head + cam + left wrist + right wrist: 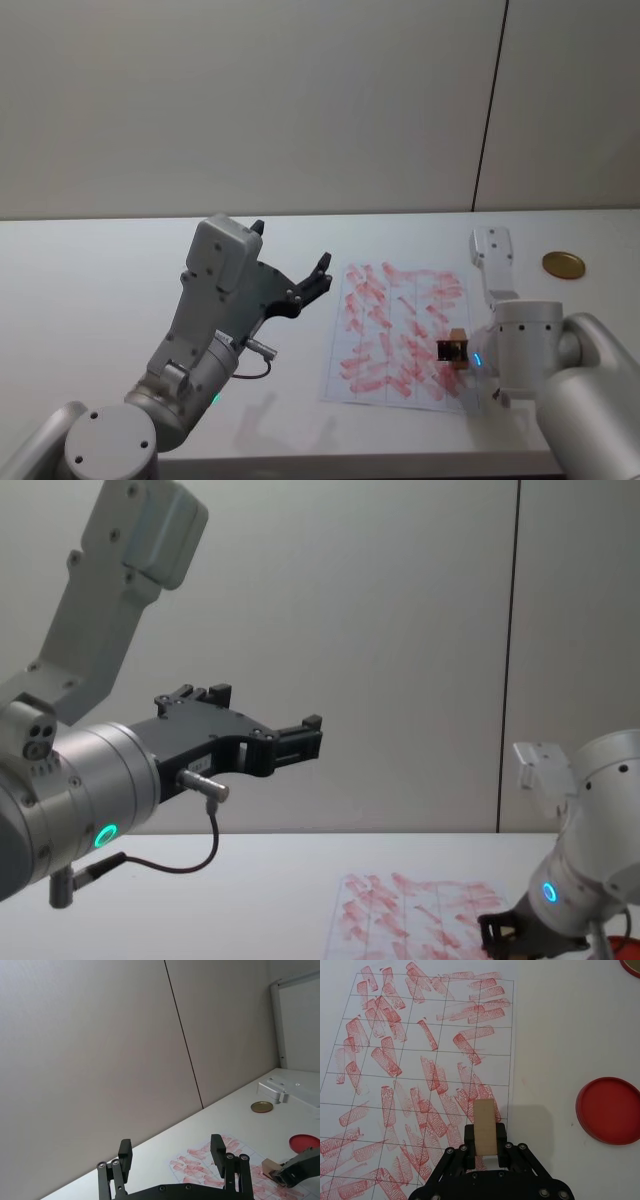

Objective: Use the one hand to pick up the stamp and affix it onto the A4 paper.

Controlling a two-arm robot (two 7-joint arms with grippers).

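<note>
The stamp [485, 1127] is pinched across its width by the right gripper [485, 1136] over the near right part of the paper [420, 1060], long axis running up it, its right edge just beside, the red pad [610, 1110] well apart beyond that edge, while the left gripper [290, 248] hangs spread, raised to the paper's left.

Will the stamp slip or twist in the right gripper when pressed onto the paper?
Probably stiff: the stamp is a solid-looking wooden block. The right gripper clamps only the middle, so it might pivot under pressure. The A4 paper looks thin, with no visible tape, so it may shift.
</note>
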